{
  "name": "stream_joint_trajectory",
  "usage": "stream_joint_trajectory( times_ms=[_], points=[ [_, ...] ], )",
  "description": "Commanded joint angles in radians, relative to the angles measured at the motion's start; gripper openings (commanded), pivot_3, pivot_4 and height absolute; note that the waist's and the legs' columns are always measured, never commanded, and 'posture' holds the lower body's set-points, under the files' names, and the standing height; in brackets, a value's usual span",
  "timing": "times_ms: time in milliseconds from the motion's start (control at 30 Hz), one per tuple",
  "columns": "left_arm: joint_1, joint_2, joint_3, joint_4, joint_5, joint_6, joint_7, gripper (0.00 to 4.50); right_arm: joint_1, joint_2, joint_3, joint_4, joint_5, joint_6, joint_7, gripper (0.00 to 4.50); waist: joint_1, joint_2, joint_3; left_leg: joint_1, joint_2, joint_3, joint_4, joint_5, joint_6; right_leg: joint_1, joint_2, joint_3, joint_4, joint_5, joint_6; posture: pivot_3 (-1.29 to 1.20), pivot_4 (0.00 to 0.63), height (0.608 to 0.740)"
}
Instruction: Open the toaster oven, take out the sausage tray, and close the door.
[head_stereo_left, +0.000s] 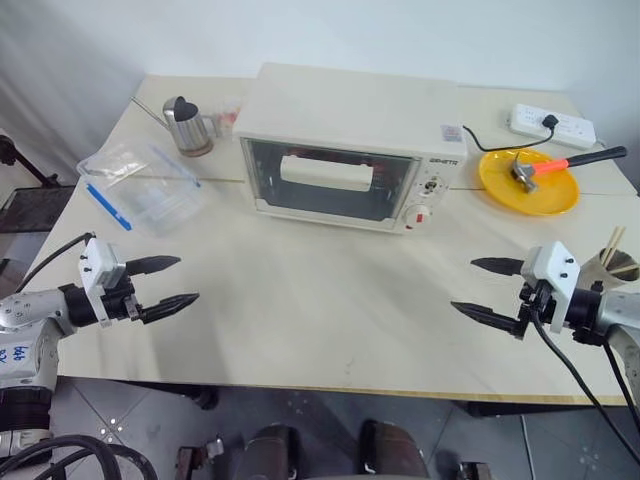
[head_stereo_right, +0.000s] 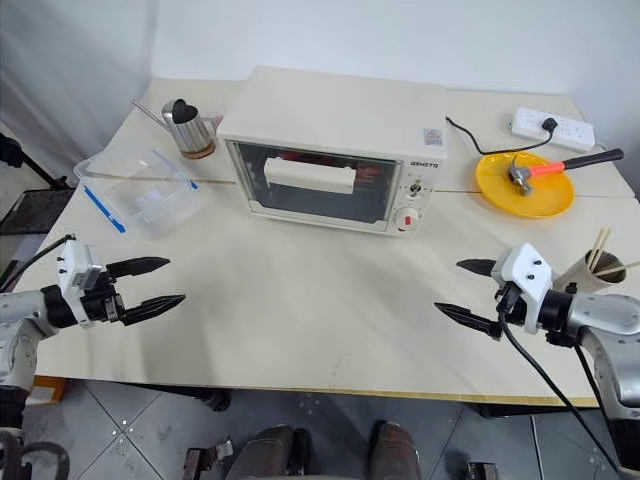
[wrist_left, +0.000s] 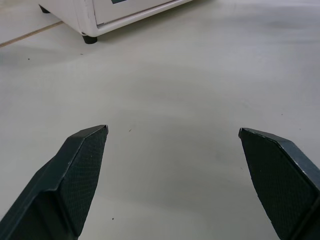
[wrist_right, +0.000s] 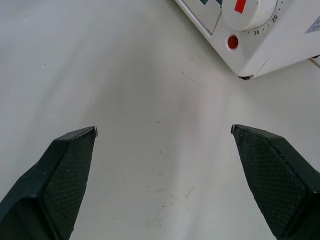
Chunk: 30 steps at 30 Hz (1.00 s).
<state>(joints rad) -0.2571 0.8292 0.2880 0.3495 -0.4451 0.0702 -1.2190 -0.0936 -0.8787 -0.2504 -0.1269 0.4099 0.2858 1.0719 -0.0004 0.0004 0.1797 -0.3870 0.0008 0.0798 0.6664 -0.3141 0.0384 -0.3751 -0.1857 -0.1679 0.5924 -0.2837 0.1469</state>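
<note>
We hold both arms out low over the near part of the desk (head_stereo_left: 330, 300), one at each side, both turned inward toward the middle. Our left pincer (head_stereo_left: 172, 282) hovers above the bare desk at the left edge, its two black fingers spread wide apart with nothing between them. Our right pincer (head_stereo_left: 480, 288) mirrors it at the right edge, fingers likewise wide apart and empty. In the wrist views each pair of textured black fingertips (wrist_left: 82, 172) frames bare desk, and the right wrist view catches the oven's lower corner with a white knob (wrist_right: 248, 11) bearing a red mark and a small red lamp beside it.

The toaster oven (head_stereo_left: 350, 140) sits at the far middle of the desk, well apart from both pincers. It is a cream-white box with two knobs down its right front. The door (head_stereo_left: 330, 180) is shut, a clear glass panel with a wide cream bar handle (head_stereo_left: 327, 170) across its upper part. Through the glass something reddish shows in the right eye view, but we cannot make out the sausage tray clearly.

Left of the oven stand a small metal pot (head_stereo_left: 186, 125) and a clear plastic container (head_stereo_left: 145, 185). To the right a yellow plate (head_stereo_left: 528, 180) carries a hammer (head_stereo_left: 560, 163), with a white power strip (head_stereo_left: 552, 124) behind it.
</note>
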Motion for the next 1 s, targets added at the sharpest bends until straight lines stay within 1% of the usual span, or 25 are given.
stream_joint_trajectory(
  times_ms=[33, 100, 267, 367, 500, 733, 900, 1000],
  points=[
    [-0.017, 0.001, 0.017, -0.003, -0.01, -0.009, -0.001, 4.45, -0.011, -0.011, -0.023, -0.035, 0.018, 0.024, -0.018, 4.5, 0.0, 0.0, 0.0, 0.0, 0.0, 0.0, 0.0, 0.0, 0.0, 0.0, 0.0, 0.0, 0.0, 0.0, 0.0, 0.0, 0.15, 0.74],
    [-0.031, -0.007, 0.014, -0.018, 0.0, 0.013, 0.044, 4.45, -0.021, -0.008, -0.015, -0.059, 0.02, 0.054, -0.037, 4.5, 0.0, 0.0, 0.0, 0.0, 0.0, 0.001, 0.0, 0.0, 0.0, 0.0, 0.0, 0.001, 0.0, 0.0, 0.0, 0.0, 0.15, 0.74],
    [-0.058, -0.023, 0.025, -0.056, -0.029, 0.048, 0.077, 4.45, -0.078, 0.009, 0.018, -0.118, 0.04, 0.129, -0.08, 4.5, -0.001, 0.0, 0.0, 0.0, 0.001, 0.003, 0.0, 0.0, 0.0, -0.001, 0.001, 0.004, 0.0, 0.0, 0.0, 0.0, 0.15, 0.74],
    [-0.084, -0.036, 0.031, -0.078, -0.042, 0.079, 0.105, 4.45, -0.162, 0.039, 0.077, -0.158, 0.055, 0.21, -0.12, 4.5, -0.004, 0.0, 0.0, 0.001, 0.002, 0.004, 0.0, 0.0, 0.0, -0.002, 0.002, 0.005, 0.0, 0.0, 0.0, 0.0, 0.15, 0.74],
    [-0.118, -0.05, 0.025, -0.099, -0.041, 0.1, 0.142, 4.45, -0.317, 0.09, 0.18, -0.128, 0.042, 0.292, -0.148, 4.5, -0.004, 0.0, 0.0, 0.001, 0.002, 0.006, 0.0, 0.0, -0.001, -0.003, 0.002, 0.007, 0.0, 0.0, 0.0, 0.0, 0.15, 0.74],
    [-0.145, -0.061, 0.04, -0.106, -0.076, 0.123, 0.124, 4.45, -0.501, 0.184, 0.269, -0.059, 0.043, 0.292, -0.124, 4.5, -0.002, -0.001, 0.0, 0.0, 0.002, 0.007, 0.0, 0.0, -0.001, -0.004, 0.002, 0.007, 0.0, 0.0, 0.0, 0.0, 0.15, 0.74],
    [-0.147, -0.066, 0.082, -0.127, -0.14, 0.136, 0.098, 4.45, -0.639, 0.257, 0.342, 0.055, -0.006, 0.234, -0.092, 4.5, -0.005, -0.001, 0.001, 0.0, 0.002, 0.008, 0.0, 0.0, -0.001, -0.004, 0.002, 0.007, 0.0, 0.0, 0.0, 0.0, 0.15, 0.74],
    [-0.165, -0.074, 0.113, -0.133, -0.165, 0.118, 0.105, 4.45, -0.742, 0.328, 0.386, 0.186, -0.063, 0.137, -0.08, 4.5, -0.011, -0.001, 0.001, 0.0, 0.002, 0.008, 0.0, 0.0, -0.001, -0.005, 0.002, 0.008, 0.001, 0.0, 0.0, 0.0, 0.15, 0.74]
  ],
)
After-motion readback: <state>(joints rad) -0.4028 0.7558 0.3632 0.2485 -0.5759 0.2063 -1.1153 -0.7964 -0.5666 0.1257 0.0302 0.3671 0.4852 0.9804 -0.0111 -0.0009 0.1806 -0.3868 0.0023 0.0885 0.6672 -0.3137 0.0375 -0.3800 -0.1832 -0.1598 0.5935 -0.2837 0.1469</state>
